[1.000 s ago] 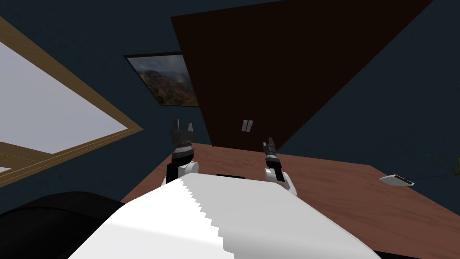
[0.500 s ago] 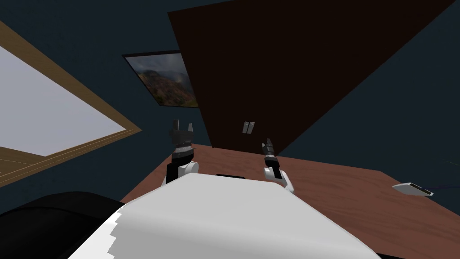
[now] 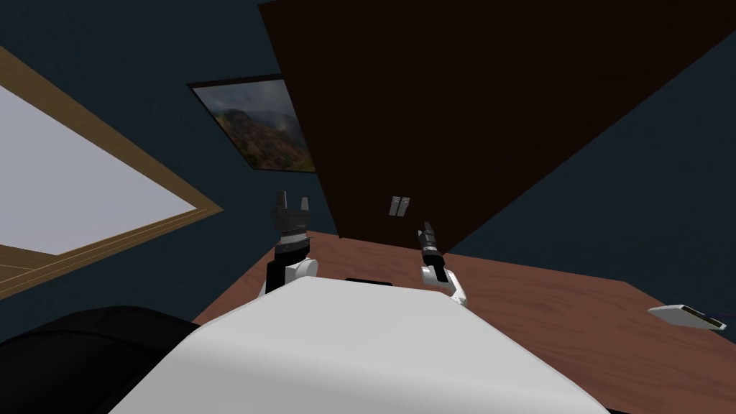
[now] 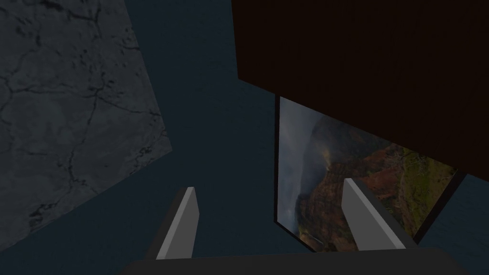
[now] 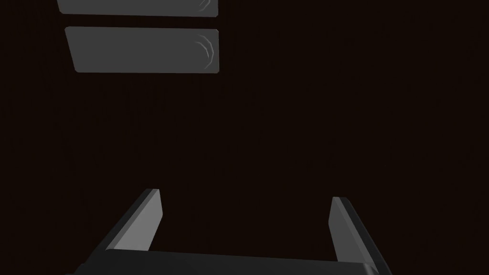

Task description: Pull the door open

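Door (image 3: 445, 108): dark brown flat slab, rising from the reddish wood floor (image 3: 575, 323); two grey handle plates (image 5: 143, 50) side by side on the door's face. Right gripper (image 5: 244, 195): facing the door, near the plates but apart from them; fingers spread, nothing between them. Left gripper (image 3: 292, 199): raised beside the door's edge, clear of the door; fingers spread, empty. Flat white object (image 3: 686, 316): on the floor, well apart from the door.

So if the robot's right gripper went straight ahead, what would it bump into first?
Probably the dark brown door. The open right gripper points at its bare face; the two grey plates sit off that line. How far the door is, I cannot tell.
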Tool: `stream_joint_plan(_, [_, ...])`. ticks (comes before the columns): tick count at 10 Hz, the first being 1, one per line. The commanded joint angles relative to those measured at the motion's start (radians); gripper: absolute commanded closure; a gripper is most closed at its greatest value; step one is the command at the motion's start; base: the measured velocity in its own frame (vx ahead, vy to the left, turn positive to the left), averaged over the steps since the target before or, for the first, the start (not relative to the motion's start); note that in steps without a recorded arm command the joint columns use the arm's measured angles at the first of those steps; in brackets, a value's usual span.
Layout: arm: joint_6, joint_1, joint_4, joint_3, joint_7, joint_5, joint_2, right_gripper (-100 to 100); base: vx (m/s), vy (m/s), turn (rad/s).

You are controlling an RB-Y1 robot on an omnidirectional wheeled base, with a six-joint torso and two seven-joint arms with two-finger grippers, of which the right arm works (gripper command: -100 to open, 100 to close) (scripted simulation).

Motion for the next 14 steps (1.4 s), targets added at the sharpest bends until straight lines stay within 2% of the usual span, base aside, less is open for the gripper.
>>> stream_joint_plan(1, [0.000, -0.015, 0.030, -0.004, -0.009, 0.007, -0.005, -100, 0.092, 0.004, 0.026])
stream_joint_plan(2, [0.002, -0.031, 0.063, -0.007, -0.018, 0.016, -0.008, -100, 0.128, -0.002, 0.048])
stream_joint_plan(5, [0.006, -0.054, 0.107, -0.012, -0.031, 0.029, -0.012, -100, 0.130, -0.017, 0.026])
stream_joint_plan(8, [0.011, -0.093, 0.180, -0.020, -0.052, 0.050, -0.018, -100, 0.164, -0.013, 0.041])
stream_joint_plan(12, [0.015, -0.120, 0.229, -0.025, -0.065, 0.064, -0.021, -100, 0.132, -0.013, 0.024])
stream_joint_plan(13, [0.016, -0.113, 0.216, -0.023, -0.063, 0.062, -0.021, -100, 0.061, -0.006, 0.010])
stream_joint_plan(14, [0.018, -0.099, 0.234, -0.053, -0.064, 0.054, -0.041, -100, -0.004, -0.031, -0.125])
